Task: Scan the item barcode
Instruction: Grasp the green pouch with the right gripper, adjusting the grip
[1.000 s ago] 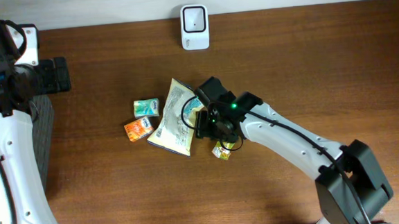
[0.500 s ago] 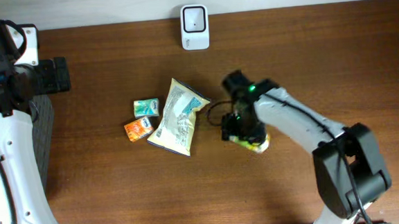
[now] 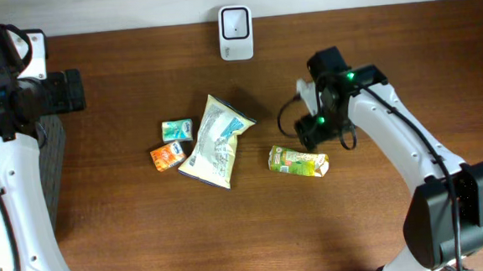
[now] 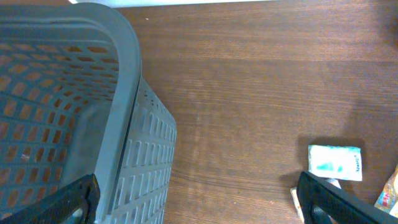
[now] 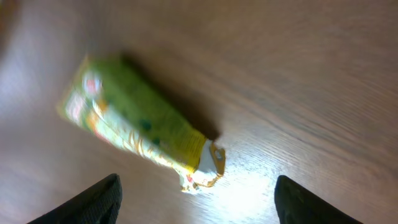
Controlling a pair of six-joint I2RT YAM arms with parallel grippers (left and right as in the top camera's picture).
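The right claw (image 5: pixel 196 198) is hanging over the table (image 3: pixel 130 243) with its two fingers spread wide and nothing between them, so it is open and empty. The green and yellow juice carton (image 3: pixel 298 161) is lying on its side on the wood, right of centre, just on the near side of that claw and not touching it; from the wrist camera it is sitting aslant with its folded end pointing toward the lens. The white scanner (image 3: pixel 235 21) is standing at the far edge of the table, well apart from the carton. Left of the carton a crinkled snack bag (image 3: pixel 214 141) is lying flat, and further left two small packets are sitting beside it, a teal one (image 3: pixel 176 129) and an orange one (image 3: pixel 167 156) just nearer. Way over on the left side, the left claw (image 4: pixel 198 200) is hovering with its jaws fully apart, gripping nothing, looking down on the rim of a grey slotted basket (image 4: pixel 127 93).
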